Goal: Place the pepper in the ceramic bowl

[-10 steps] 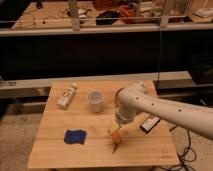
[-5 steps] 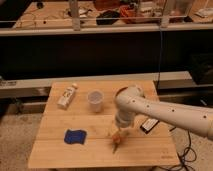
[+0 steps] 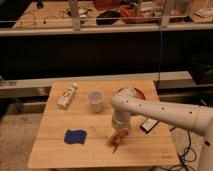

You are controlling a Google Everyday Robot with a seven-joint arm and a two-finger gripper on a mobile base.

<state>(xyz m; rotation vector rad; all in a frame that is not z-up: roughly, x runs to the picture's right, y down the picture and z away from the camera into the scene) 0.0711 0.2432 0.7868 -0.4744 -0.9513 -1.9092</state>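
Behind the work area ran a long bench cluttered with cables and dark gear, with a dark recess below it and a pale ledge at its foot. Closer in, the camera view showed 1 light wooden table made of planks, standing on a speckled floor.

Toward the back left of the table lay a small white bottle on its side, angled with its cap away from the camera. Just right of it stood a translucent white cup, upright. A flat blue cloth lay crumpled on the front left part of the table, well apart from the cup. At the back right sat the ceramic bowl, orange-red with a darker rim, its near side hidden by the robot's arm. A flat black device lay near the right edge, just beside the arm.

The white arm reached in from the right, bent at a rounded joint in front of the bowl, and dropped straight down toward the table. At its lower end the gripper was low over the front middle of the table, right of the cloth, and pinched the pepper. The pepper's orange body showed at the gripper's tip and its thin darker end pointed down to the wood; whether that end touched the surface could not be told. The pepper was well apart from the bowl.
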